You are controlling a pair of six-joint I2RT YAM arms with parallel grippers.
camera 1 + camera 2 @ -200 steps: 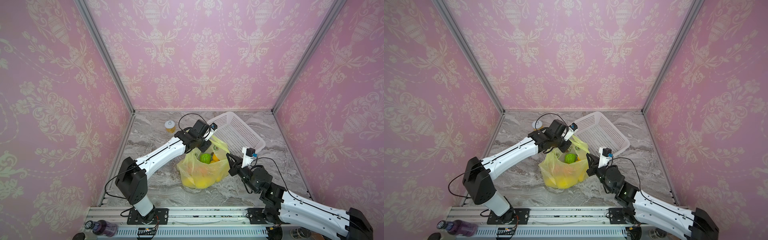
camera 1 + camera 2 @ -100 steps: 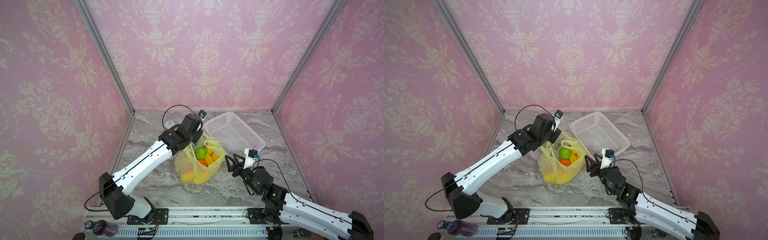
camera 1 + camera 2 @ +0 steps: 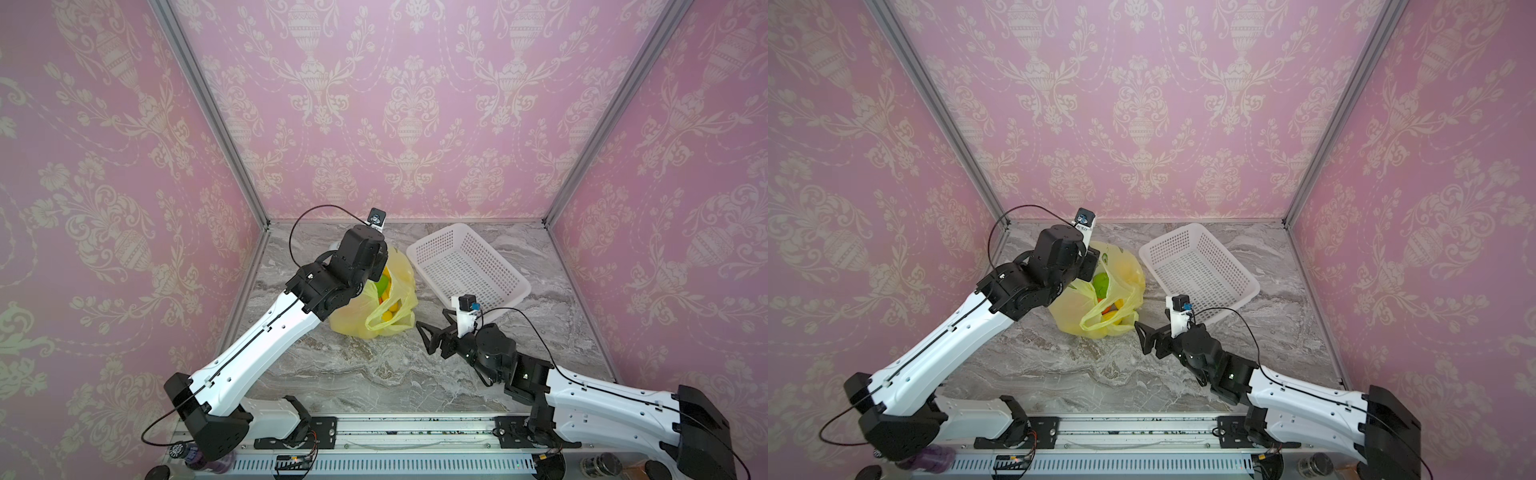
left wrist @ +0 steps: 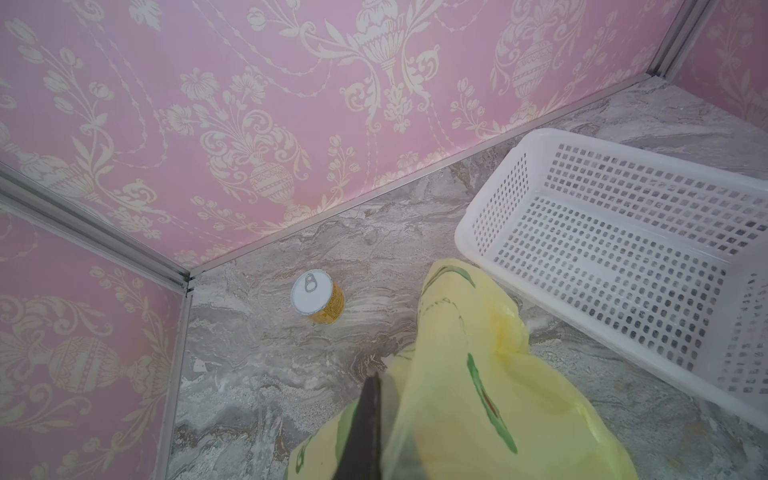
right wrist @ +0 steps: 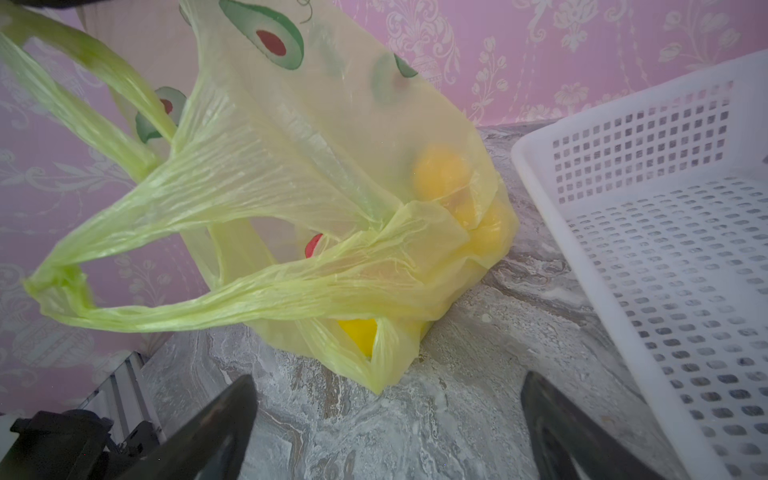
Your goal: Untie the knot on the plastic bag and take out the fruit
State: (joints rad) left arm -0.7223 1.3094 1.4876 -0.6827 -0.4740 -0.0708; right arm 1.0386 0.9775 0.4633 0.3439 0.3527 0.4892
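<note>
Your L claw is clamped on the plastic bag top edge, holding it up. Bag bottom sits on bench, just beside white basket. R claw spread wide, near bag, not touching. Fruit inside, bag mouth open.

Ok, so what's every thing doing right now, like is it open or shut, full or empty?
plastic bag, untied, mouth open, one side lifted
fruit, inside the plastic bag, none taken out
white basket, upright, empty
can, upright, pull-tab lid sealed
left gripper, shut on the plastic bag
right gripper, open, holding nothing
</note>
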